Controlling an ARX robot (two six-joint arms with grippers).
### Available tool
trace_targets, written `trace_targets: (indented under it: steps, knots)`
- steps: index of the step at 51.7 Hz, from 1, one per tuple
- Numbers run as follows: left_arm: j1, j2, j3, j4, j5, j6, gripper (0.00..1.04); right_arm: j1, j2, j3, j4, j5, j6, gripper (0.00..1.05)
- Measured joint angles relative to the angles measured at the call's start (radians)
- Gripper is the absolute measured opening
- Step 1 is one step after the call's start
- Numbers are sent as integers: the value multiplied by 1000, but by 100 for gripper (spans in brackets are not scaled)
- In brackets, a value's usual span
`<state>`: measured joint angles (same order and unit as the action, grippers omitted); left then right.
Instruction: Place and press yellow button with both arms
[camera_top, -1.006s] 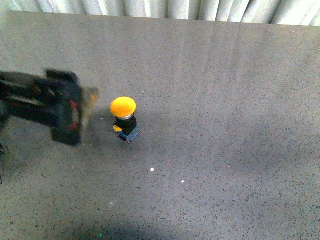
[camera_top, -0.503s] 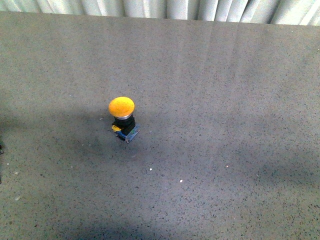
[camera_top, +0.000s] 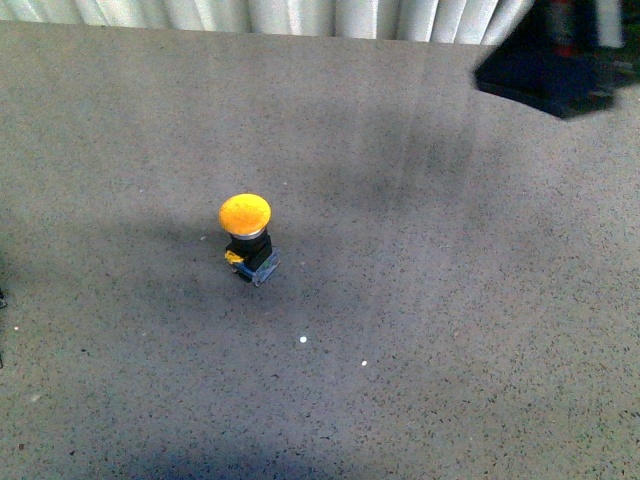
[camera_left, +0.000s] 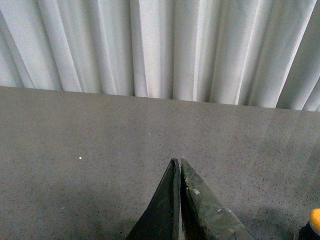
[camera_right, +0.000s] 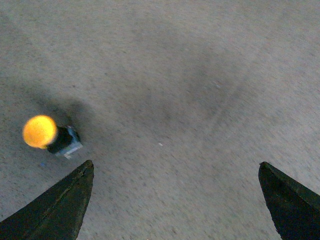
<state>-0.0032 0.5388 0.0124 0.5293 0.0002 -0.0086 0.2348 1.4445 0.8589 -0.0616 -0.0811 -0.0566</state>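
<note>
The yellow button stands upright on the grey table, left of the middle, its orange-yellow cap on a black collar and a small blue-grey base. It also shows in the right wrist view and at the edge of the left wrist view. My right arm is a blurred black shape at the top right of the front view, high above the table. My right gripper is open and empty, well away from the button. My left gripper is shut and empty; the left arm is out of the front view.
The grey speckled table fills the front view. A white pleated curtain hangs along its far edge and shows in the left wrist view.
My left arm, beside the button one second ago, has left the front view to the left. My right arm has come in at the top right. The button has not moved.
</note>
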Motion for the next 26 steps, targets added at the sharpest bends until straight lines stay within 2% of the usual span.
trace_targets:
  steps: [2, 10, 17, 26]
  knots:
    - [0, -18, 0, -17, 0, 0, 1, 32, 46, 44, -6, 6, 6, 95]
    - [0, -113, 0, -106, 0, 0, 1, 173, 259, 248, -40, -7, 46, 66]
    - [0, -169, 0, -161, 0, 0, 1, 230, 350, 308, -52, -2, 86, 44]
    - [0, -222, 0, -212, 0, 0, 1, 256, 403, 323, -53, -13, 127, 21]
